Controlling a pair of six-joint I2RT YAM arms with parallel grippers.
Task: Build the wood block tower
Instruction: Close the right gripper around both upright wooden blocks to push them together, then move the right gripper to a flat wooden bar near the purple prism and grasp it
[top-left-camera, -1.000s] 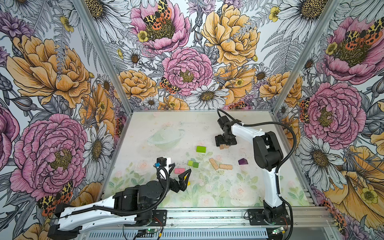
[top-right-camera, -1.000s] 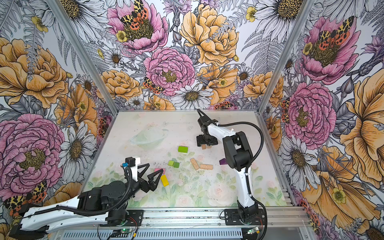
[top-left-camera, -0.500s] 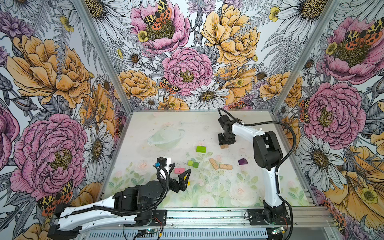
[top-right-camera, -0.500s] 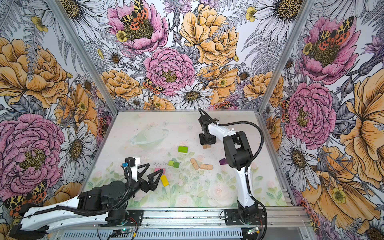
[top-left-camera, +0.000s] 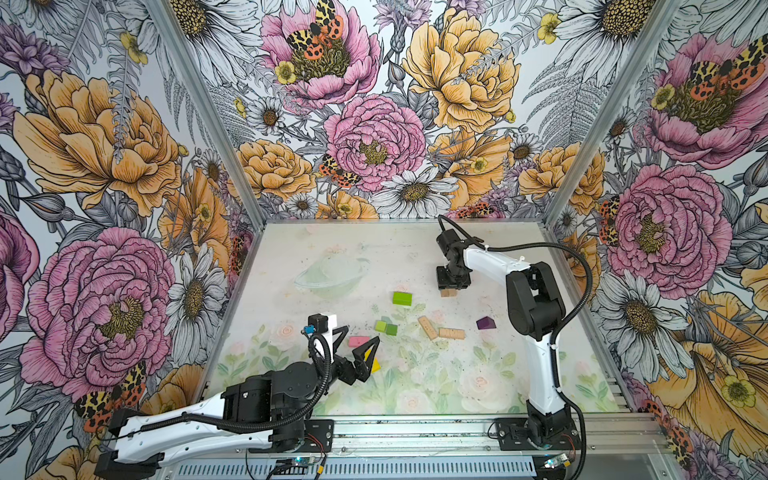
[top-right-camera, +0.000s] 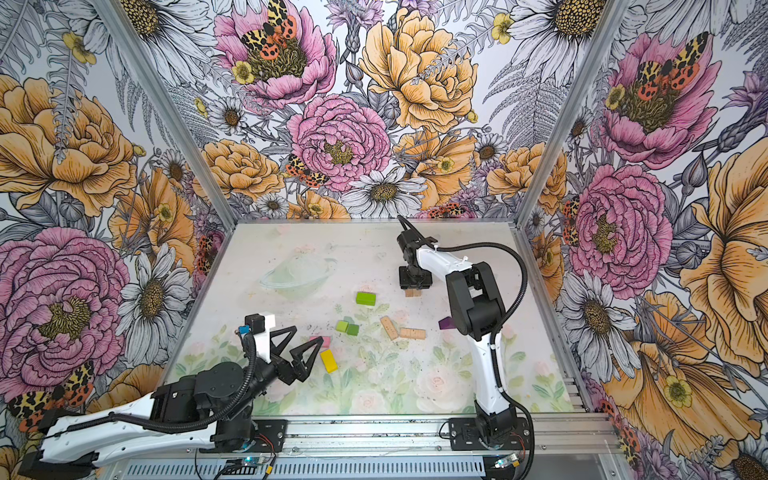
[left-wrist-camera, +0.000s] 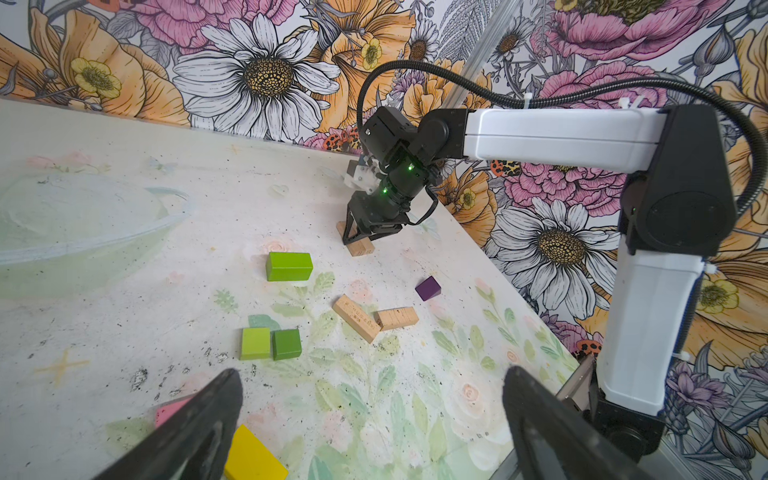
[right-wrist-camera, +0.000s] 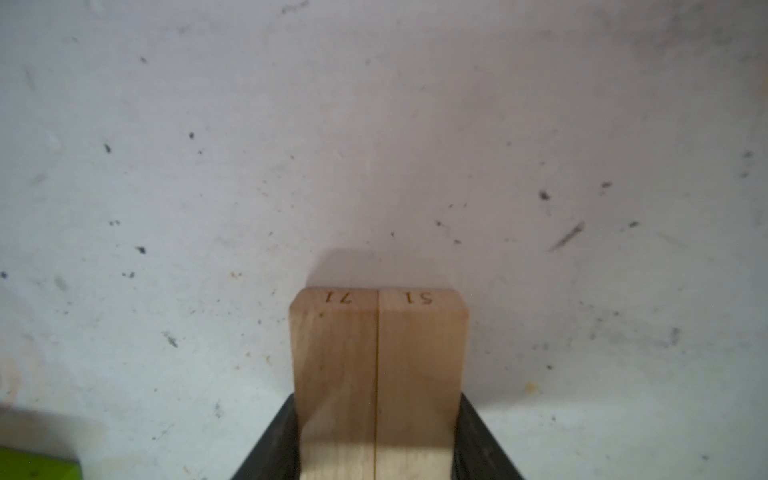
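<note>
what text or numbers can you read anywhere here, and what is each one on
"71": near the end of one of the held tan blocks, between the fingers of the right pincer
"51": same spot on the other held block; both numbers may be seen upside down
Marks on the loose tan blocks: too small to read
No other text seen

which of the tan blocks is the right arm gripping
The pair of tan blocks pressed side by side between the jaws of the right gripper. The other two tan blocks lie loose, touching at an angle near the purple piece.
</note>
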